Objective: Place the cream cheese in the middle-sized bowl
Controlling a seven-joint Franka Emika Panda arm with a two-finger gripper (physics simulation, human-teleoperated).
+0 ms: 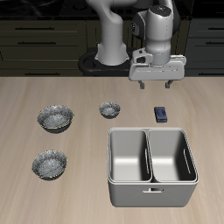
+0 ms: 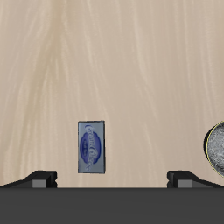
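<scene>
Cream cheese [image 1: 161,114]: flat on the table [image 1: 79,184], just behind the double-bin tray [image 1: 152,166], untouched. Gripper [image 1: 155,83]: poised high behind the box, jaws spread wide and empty, apparently lining up a descent. Three bowls: smallest [image 1: 109,109] beside the box; middle-sized bowl [image 1: 49,164] nearer the front edge; largest [image 1: 54,117] behind it.
</scene>
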